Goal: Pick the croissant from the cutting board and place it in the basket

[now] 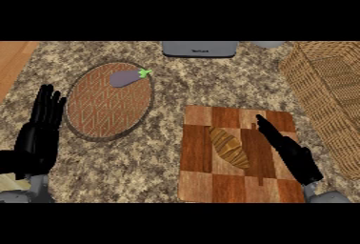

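Observation:
A golden-brown croissant [228,146] lies lengthwise on the checkered wooden cutting board [198,176] at the lower middle of the counter. My right hand [290,153] is over the board's right half, just right of the croissant, fingers straight and pointing away from me, not touching it. The wicker basket [332,90] stands at the right edge, beyond and to the right of the board. At the left edge my left hand [41,133] rests open with fingers up.
A round woven mat [105,107] lies left of the board with a purple eggplant [128,77] on its far part. A grey appliance [200,48] stands at the counter's back edge. Speckled countertop lies between mat and board.

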`<state>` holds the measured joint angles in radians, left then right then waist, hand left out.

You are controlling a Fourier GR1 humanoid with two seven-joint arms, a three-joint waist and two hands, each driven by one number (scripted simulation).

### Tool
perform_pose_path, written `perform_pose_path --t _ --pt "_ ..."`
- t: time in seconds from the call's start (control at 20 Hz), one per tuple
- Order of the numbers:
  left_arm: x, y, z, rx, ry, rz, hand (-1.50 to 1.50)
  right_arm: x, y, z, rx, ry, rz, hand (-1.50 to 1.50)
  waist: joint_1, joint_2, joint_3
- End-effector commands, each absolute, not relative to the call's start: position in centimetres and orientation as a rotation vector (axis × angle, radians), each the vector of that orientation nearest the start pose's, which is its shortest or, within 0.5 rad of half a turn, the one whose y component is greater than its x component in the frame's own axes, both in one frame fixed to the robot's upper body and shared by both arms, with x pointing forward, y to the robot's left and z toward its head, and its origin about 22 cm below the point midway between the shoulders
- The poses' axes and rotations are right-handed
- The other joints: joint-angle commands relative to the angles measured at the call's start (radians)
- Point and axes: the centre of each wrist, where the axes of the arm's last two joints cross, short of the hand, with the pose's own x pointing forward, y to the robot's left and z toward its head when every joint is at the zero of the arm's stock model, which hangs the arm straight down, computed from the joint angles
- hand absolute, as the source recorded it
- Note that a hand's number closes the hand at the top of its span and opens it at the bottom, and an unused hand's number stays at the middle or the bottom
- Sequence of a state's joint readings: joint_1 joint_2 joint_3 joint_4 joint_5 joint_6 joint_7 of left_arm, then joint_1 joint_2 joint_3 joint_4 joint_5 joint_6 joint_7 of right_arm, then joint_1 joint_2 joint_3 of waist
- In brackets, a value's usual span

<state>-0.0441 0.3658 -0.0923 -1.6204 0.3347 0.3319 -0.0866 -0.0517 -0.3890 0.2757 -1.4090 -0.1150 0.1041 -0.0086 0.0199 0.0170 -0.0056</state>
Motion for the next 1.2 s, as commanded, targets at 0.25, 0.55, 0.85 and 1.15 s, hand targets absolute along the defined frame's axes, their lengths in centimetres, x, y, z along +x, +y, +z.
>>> perform_pose_path --t 0.25,0.55,0.85,1.15 --pt "25.2 26.7 4.0 0.194 -1.731 0.061 0.0 27.4 -26.1 5.9 0.295 -1.846 0.408 1.5 -0.03 -0.021 0.007" --pt "23.2 24.3 2.6 0.093 -1.672 0.055 0.0 19.7 -13.9 3.8 0.241 -1.924 0.636 -1.5 -0.028 -0.026 0.005" --pt "24.5 24.3 3.0 0.126 -1.672 0.07 0.0 21.4 -16.5 6.6 -0.396 -1.853 0.591 -1.5 -0.056 -0.032 0.0" --pt "23.4 24.0 2.5 0.118 -1.654 0.082 0.0 20.4 -20.3 11.4 -0.788 -1.577 0.853 -1.5 -0.06 -0.038 -0.003"
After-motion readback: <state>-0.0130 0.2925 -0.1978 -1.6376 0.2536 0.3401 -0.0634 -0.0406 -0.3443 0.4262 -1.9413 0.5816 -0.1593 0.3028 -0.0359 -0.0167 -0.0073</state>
